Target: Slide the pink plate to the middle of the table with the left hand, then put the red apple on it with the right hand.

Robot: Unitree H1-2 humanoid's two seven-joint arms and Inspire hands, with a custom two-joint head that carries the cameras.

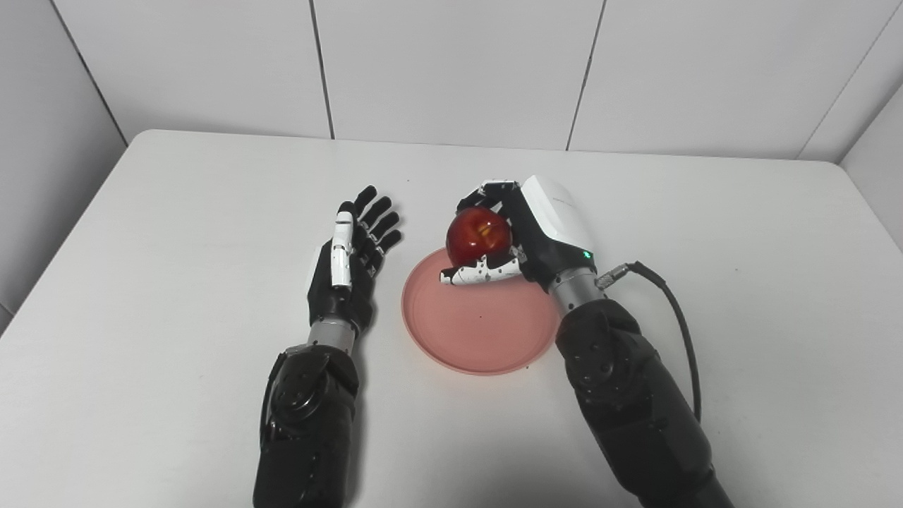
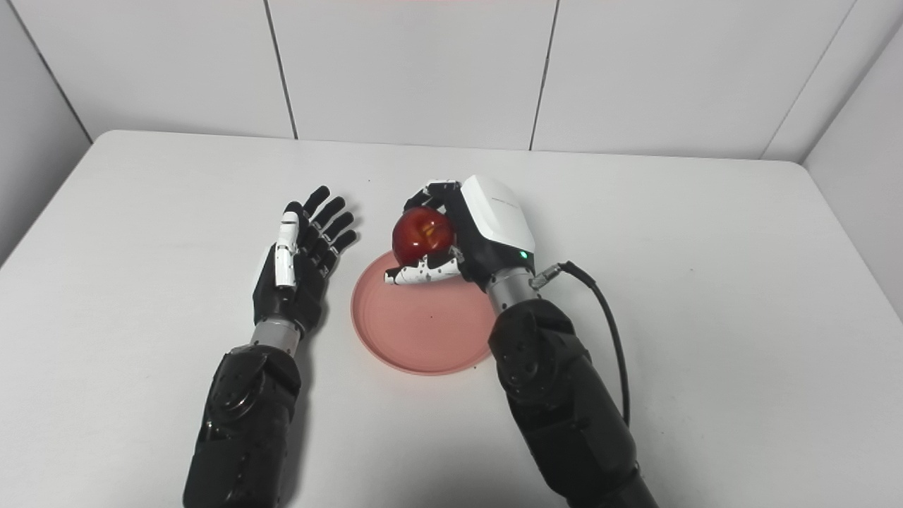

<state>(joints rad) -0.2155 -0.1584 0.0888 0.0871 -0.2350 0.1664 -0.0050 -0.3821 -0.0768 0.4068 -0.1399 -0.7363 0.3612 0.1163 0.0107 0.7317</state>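
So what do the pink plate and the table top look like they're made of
The pink plate looks like matte plastic: even colour, thin raised rim, no glaze-like shine, though matte ceramic can't be ruled out. The table has a smooth white top with rounded corners and a soft sheen, likely laminate or plastic; what lies under that surface isn't visible.

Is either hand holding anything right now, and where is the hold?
The right hand holds the red apple around its sides, fingers over the far side and thumb beneath, above the pink plate. The left hand is open, holding nothing.
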